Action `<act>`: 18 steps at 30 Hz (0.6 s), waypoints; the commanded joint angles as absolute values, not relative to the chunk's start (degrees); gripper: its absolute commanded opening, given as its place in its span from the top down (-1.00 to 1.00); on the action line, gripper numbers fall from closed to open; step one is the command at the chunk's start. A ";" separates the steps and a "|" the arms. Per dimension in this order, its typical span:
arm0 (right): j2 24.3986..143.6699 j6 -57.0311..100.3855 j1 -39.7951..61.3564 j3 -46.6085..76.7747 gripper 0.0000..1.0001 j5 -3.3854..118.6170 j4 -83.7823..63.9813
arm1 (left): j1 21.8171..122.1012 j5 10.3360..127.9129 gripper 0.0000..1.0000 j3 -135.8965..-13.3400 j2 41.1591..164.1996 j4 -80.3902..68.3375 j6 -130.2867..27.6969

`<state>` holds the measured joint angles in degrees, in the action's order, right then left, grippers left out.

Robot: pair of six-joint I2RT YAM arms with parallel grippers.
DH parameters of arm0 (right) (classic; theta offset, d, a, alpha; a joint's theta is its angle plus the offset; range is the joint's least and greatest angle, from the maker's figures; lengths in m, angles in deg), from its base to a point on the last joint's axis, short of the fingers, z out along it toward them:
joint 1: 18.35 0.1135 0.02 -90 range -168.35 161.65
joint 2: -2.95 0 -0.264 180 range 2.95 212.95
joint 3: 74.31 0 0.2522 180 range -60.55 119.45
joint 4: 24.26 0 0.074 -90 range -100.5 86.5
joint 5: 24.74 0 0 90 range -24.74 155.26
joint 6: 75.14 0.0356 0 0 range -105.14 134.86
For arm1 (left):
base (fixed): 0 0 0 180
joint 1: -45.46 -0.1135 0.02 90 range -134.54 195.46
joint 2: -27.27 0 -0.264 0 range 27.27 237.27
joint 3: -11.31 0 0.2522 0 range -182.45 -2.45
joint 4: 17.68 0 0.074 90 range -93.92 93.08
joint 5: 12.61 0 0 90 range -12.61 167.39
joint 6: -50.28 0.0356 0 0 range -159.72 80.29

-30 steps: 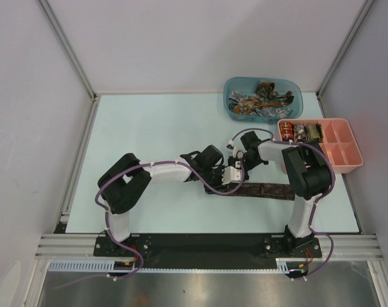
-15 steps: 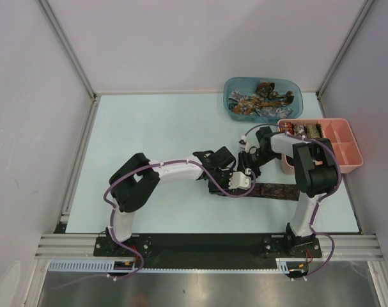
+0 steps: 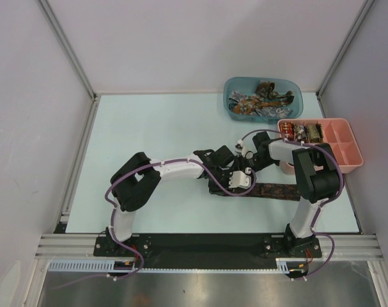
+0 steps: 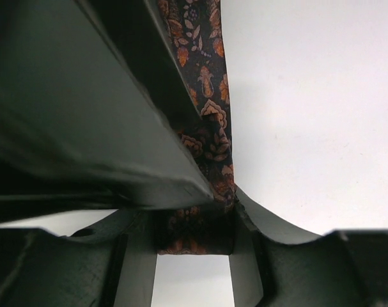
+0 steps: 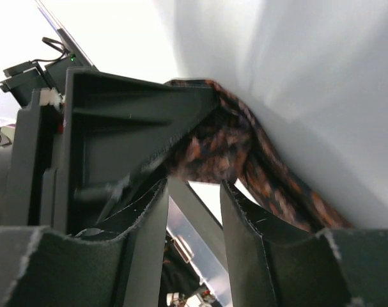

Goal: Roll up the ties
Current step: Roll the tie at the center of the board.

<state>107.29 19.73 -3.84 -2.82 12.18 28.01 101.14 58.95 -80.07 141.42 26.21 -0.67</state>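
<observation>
Here, blue tub [image 3: 295, 101] holds crumpled ties [image 3: 257, 102].

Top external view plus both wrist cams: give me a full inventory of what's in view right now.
patterned tie: one, dark brown with orange, flat on the table ahead of the right arm, left end at both pincers
loose ties: heap, mixed colours, count unclear, in the tub
tub: one, blue, back, right of centre
rolled ties: about three, mixed colours, tray's back-left compartments
tray: one, pink, right edge
table: one, pale
left pincer: black, clamped on the patterned tie
right pincer: black, at the tie, grip unclear
</observation>
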 commanded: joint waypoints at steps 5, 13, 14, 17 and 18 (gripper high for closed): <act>108.42 26.99 -1.56 -5.70 0.17 9.27 15.61 | 100.92 59.02 0.06 -77.51 145.84 27.54 -0.78; 109.39 23.04 -1.73 -7.29 1.00 13.31 17.18 | 100.48 58.40 -0.05 -76.72 144.44 26.32 -0.69; 109.48 22.43 -2.00 -7.38 1.00 14.79 18.41 | 100.22 58.40 -0.11 -76.11 143.82 25.79 -1.04; 110.44 20.84 -3.49 -7.38 1.00 17.08 20.52 | 98.20 56.56 -0.32 -74.79 141.36 22.89 -2.97; 110.62 20.40 -4.36 -7.29 1.00 17.53 20.96 | 97.67 55.77 -0.39 -74.52 140.66 22.01 -3.59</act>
<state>108.60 24.10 -2.38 -6.58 11.61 18.45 100.22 57.09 -78.06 140.46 23.69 -1.17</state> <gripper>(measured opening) 0.020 0.643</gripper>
